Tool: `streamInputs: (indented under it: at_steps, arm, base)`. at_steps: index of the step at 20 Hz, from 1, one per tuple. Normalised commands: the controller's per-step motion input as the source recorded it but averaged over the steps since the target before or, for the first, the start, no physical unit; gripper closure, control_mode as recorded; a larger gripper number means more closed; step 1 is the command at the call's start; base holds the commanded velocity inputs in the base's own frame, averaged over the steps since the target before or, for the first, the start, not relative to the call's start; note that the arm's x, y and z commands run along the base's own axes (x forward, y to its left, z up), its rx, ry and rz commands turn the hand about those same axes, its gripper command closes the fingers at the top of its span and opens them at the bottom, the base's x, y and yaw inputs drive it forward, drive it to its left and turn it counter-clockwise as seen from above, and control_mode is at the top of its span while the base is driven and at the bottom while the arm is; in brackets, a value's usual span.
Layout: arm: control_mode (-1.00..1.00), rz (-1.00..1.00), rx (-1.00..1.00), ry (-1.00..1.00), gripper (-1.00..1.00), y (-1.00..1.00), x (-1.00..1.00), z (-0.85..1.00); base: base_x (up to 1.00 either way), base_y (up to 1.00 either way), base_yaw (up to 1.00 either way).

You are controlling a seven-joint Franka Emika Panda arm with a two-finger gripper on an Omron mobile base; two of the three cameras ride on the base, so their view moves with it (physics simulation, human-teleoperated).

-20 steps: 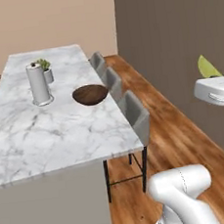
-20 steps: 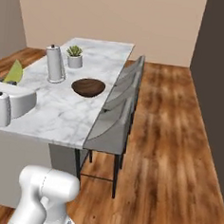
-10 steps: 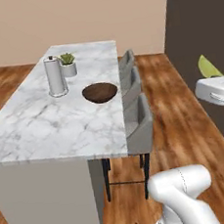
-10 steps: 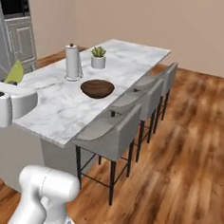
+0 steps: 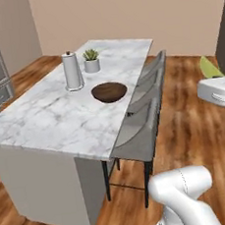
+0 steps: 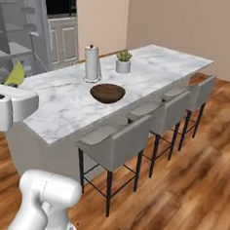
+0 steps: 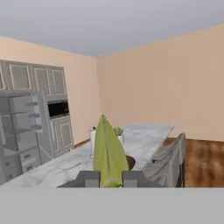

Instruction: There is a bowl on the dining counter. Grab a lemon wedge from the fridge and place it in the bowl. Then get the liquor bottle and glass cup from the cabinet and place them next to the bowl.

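My gripper (image 7: 109, 178) is shut on the lemon wedge (image 7: 107, 151), a yellow-green sliver standing up between the fingertips. The wedge (image 5: 209, 67) pokes out above the white hand at the right edge of the left base view, and at the left edge (image 6: 16, 74) of the right base view. The dark wooden bowl (image 5: 109, 91) (image 6: 107, 92) sits on the marble dining counter (image 5: 51, 124) (image 6: 162, 67), well away from the gripper. The fridge (image 6: 20, 41) (image 7: 19, 131) stands at the left with grey shelves showing. The liquor bottle and glass cup are out of view.
A white paper-towel roll (image 5: 72, 70) (image 6: 92, 63) and a small potted plant (image 5: 92, 60) (image 6: 123, 61) stand behind the bowl. Grey stools (image 5: 143, 123) (image 6: 119, 142) line the counter's near side. Cream cabinets with a microwave (image 6: 59, 4) stand beyond. Wooden floor (image 6: 190, 181) lies open to the right.
The whole picture has shifted as the base moved: the dining counter now lies more slantwise, and cabinets and fridge have come into view. The gripper still holds the lemon wedge.
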Motion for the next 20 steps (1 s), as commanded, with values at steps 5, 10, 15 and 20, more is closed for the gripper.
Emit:
streamInputs:
  at_steps: [5,10,15,20]
  arm:
    - [1.0,0.0,0.0,0.0,1.0,0.0,0.0,0.0]
    - [1.0,0.0,0.0,0.0,1.0,0.0,0.0,0.0]
    - [1.0,0.0,0.0,0.0,1.0,0.0,0.0,0.0]
    - [1.0,0.0,0.0,0.0,1.0,0.0,0.0,0.0]
  base:
    - [0.28,-0.81,0.47]
    - [0.28,-0.81,0.47]
    - [0.27,-0.81,0.47]
    - [0.27,-0.81,0.47]
